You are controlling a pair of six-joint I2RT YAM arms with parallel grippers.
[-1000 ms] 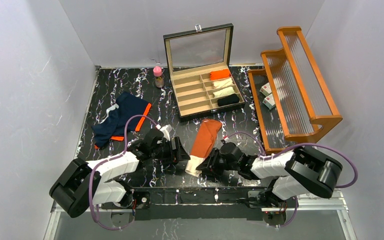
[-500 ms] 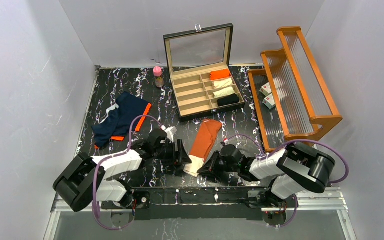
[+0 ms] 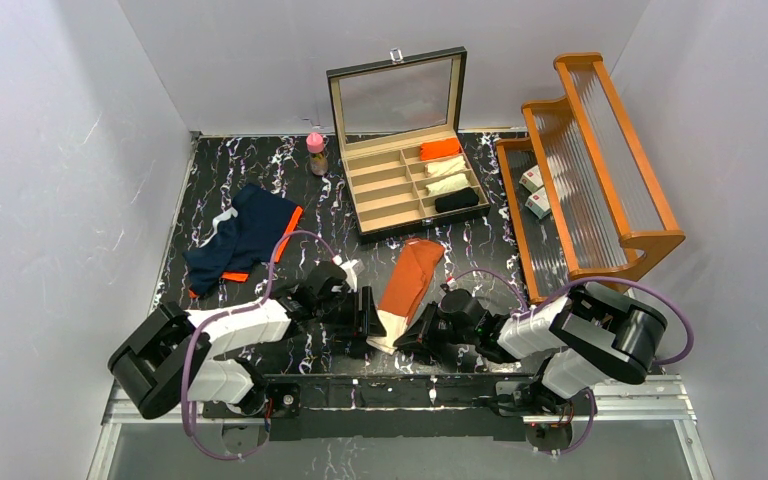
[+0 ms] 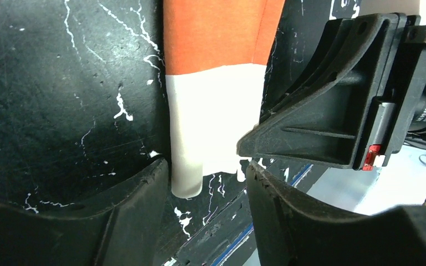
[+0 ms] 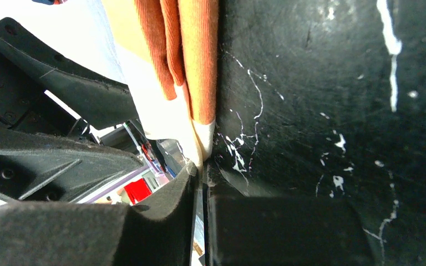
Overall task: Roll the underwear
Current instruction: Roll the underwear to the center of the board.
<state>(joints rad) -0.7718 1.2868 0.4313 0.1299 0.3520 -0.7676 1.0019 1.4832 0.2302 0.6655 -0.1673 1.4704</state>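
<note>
1. Black marble tabletop (image 3: 260,170): rust-orange underwear (image 3: 412,275) lies near the front edge, white waistband (image 4: 211,111) toward the arm bases.
2. Your right gripper (image 5: 199,172) has just pinched one waistband corner.
3. Your left gripper (image 4: 206,169) has closed in and straddles the other corner with its jaws still apart. Looks ready to start the roll.

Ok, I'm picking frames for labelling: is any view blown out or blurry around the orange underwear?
Top external: evenly lit, orange underwear sharp. Left wrist: white waistband blown out, no texture. Right wrist: cloth ribbing crisp, background top left washed white.
</note>
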